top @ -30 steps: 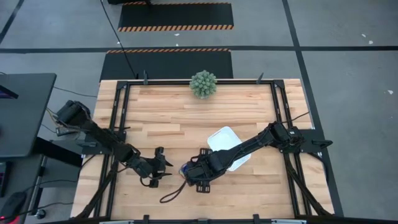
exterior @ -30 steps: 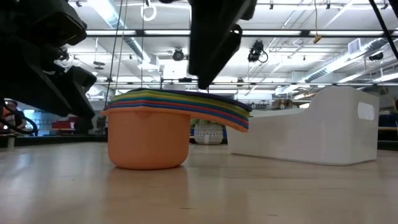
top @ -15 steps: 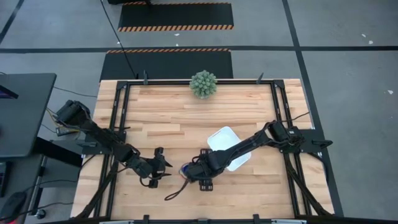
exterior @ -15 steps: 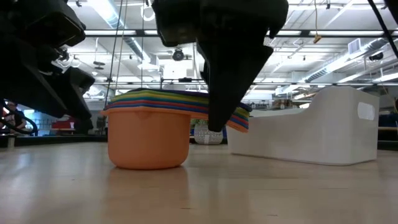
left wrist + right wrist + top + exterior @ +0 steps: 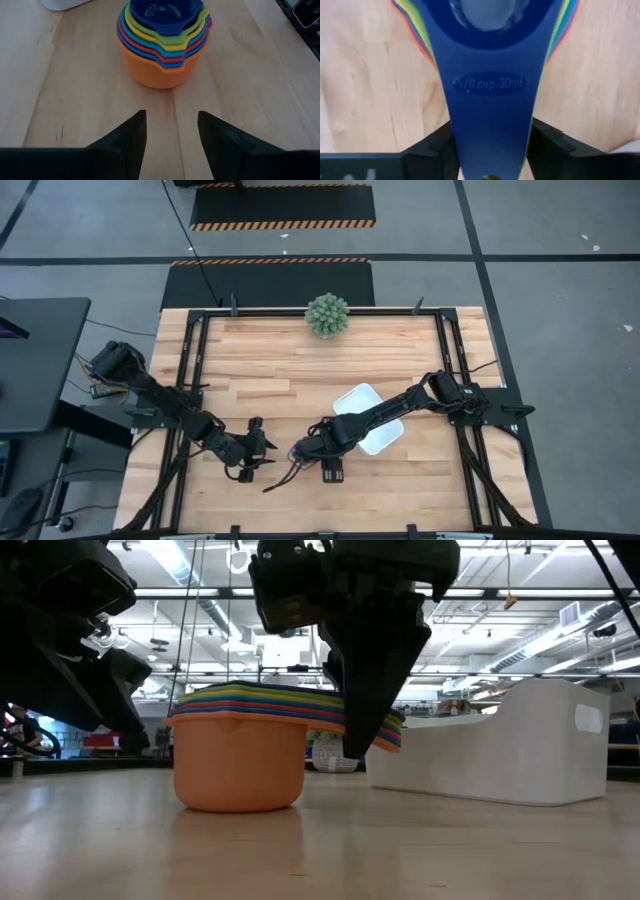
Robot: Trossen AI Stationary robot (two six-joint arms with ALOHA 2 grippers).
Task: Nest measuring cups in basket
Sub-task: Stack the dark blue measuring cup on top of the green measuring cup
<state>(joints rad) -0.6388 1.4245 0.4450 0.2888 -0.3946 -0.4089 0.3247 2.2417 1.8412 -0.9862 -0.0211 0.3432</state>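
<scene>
- The measuring cups (image 5: 240, 755) stand nested in one stack on the bare wood near the table's (image 5: 280, 380) front edge, between the two grippers; open tabletop lies in front of the stack in the low view.
- The left gripper (image 5: 170, 132) waits just beside the stack on the table's left front, fingers apart, a strip of bare wood between its tips and the orange outer cup.
- The right gripper (image 5: 490, 150) is at the stack's handle side, its two fingers either side of the dark blue top handle, which reads "1/8 cup-30ml"; the fingers are closing on the handle's edges, not yet gripping the stack's handle bundle.
- The stack: orange cup outermost and largest, then blue, red, light blue, yellow, green rims in rings, with the small dark blue cup innermost; the flat handles fan out together toward the right arm.
- The basket (image 5: 520, 745), white with rounded corners, sits just beyond the stack to the right, apart from it, partly under the right arm in the high view.
- Wide clear wood stretches behind the basket up to a green spiky plant (image 5: 327, 315) at the far edge.
</scene>
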